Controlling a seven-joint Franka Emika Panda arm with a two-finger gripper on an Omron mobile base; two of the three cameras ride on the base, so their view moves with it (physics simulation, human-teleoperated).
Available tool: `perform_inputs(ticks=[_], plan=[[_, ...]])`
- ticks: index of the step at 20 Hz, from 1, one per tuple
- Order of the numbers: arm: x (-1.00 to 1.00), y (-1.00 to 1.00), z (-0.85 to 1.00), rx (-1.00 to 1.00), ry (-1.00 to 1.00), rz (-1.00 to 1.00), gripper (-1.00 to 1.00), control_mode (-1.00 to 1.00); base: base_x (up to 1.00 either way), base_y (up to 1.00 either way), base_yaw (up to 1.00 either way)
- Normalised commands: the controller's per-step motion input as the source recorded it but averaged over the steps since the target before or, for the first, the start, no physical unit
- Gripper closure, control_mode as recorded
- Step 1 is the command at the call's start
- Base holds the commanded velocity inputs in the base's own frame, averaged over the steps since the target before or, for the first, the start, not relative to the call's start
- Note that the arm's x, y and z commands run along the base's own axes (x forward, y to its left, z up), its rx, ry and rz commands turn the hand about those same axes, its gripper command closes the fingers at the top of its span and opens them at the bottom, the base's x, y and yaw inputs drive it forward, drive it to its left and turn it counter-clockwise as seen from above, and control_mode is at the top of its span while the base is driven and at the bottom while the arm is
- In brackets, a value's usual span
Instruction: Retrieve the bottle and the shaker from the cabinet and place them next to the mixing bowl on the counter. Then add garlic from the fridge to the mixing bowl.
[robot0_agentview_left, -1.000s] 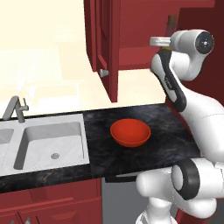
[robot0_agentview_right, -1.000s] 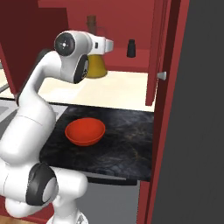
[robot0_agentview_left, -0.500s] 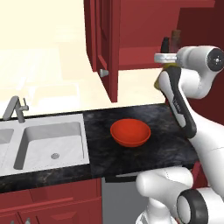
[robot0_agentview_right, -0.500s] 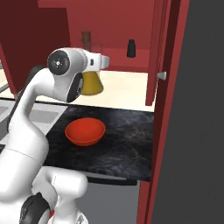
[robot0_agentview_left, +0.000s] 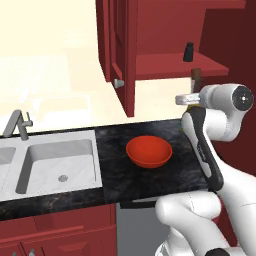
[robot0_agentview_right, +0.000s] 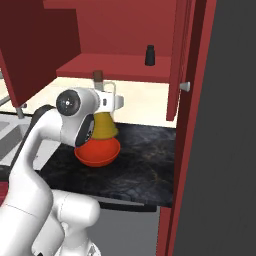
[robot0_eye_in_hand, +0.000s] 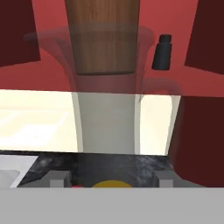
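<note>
A: Tool (robot0_agentview_right: 111, 95) state?
B: Closed on the clear neck of the yellow cone-based glass bottle (robot0_agentview_right: 103, 122), held upright off to the side of the glossy red-orange bowl (robot0_agentview_left: 149, 151) on the black marbled tabletop (robot0_agentview_left: 110, 142).
A: Small black shaker (robot0_agentview_right: 149, 55)?
B: On the dark red cabinet's shelf (robot0_agentview_right: 120, 67).

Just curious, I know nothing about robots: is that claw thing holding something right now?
Gripper: closed on the bottle, gripping its clear neck above the counter.
</note>
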Motion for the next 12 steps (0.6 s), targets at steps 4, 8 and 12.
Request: perform_inputs(ticks=[4, 8, 12], plan=[[0.35, -0.08, -0.35, -0.03, 0.03, 0.02, 1.00, -1.00, 0.00, 0.00, 0.00], [0.68, -0.10, -0.06, -0.01, 0.00, 0.01, 1.00, -1.00, 0.00, 0.00, 0.00], [0.57, -0.04, 0.00, -0.01, 0.01, -0.01, 1.00, -1.00, 0.00, 0.00, 0.00]])
